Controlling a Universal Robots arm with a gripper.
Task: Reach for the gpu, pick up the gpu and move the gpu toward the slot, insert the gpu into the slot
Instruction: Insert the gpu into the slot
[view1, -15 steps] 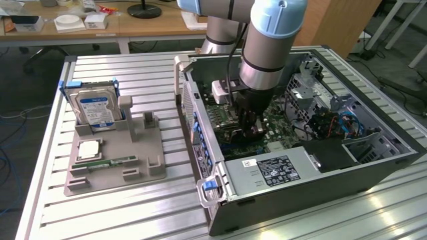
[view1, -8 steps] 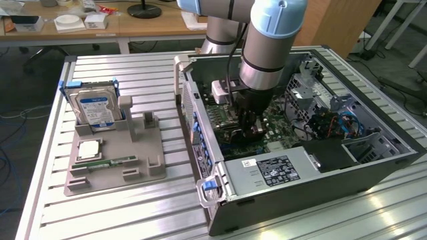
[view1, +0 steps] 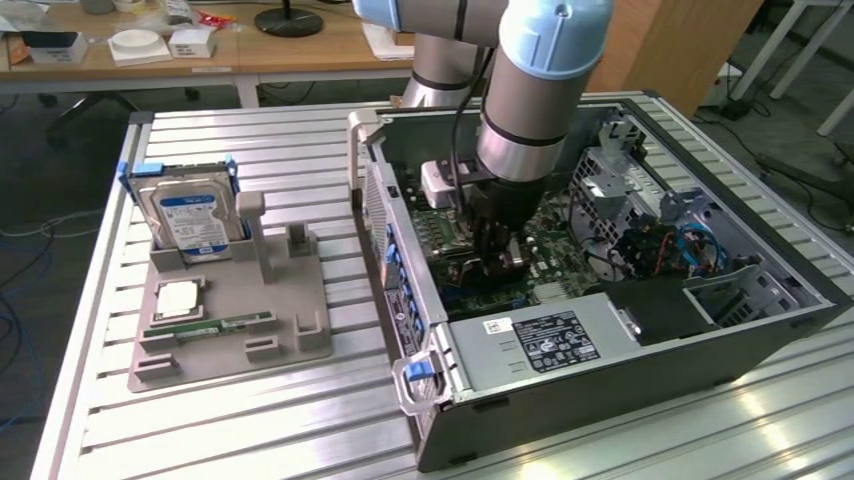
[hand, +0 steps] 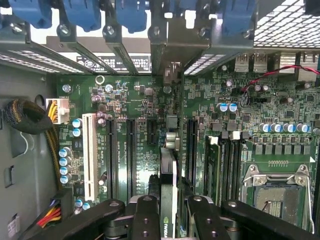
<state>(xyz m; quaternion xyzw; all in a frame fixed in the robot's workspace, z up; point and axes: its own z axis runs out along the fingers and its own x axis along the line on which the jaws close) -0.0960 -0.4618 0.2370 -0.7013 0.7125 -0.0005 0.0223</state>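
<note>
The gripper (hand: 169, 210), down inside the open computer case (view1: 747, 330), pinches the gpu (hand: 168, 175) edge-on straight below it over the green motherboard (hand: 140, 105), so insertion looks underway and calls for squaring the card's edge with a slot (hand: 192, 145).

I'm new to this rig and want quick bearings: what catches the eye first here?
The pincer reaches down into the open computer case, gripping the gpu edge-on over the green motherboard. In the exterior view's left, a blue-labelled hard drive stands upright in a grey holder.
</note>
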